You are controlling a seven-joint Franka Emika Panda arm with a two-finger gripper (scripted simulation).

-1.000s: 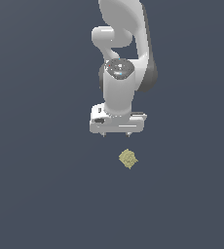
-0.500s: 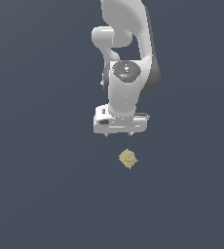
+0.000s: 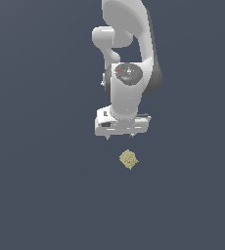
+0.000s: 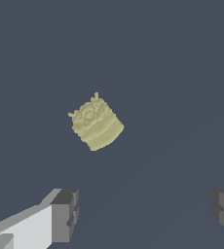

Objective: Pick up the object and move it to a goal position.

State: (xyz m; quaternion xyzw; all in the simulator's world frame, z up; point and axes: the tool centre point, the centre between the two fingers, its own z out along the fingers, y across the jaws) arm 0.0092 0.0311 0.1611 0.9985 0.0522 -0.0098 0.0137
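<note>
The object is a small pale yellow-olive lump with a rough, mottled surface, lying on the dark grey floor. It also shows in the wrist view, apart from both fingers. My white gripper hangs above the floor, just behind the object in the exterior view, and does not touch it. Its fingers stand wide apart with nothing between them; the gripper is open and empty.
The white arm rises behind the gripper toward the top of the exterior view. The floor is a plain dark grey surface all around.
The arm's wrist has shifted a little toward the exterior view's right and slightly lower over the past second. The object has not moved.
</note>
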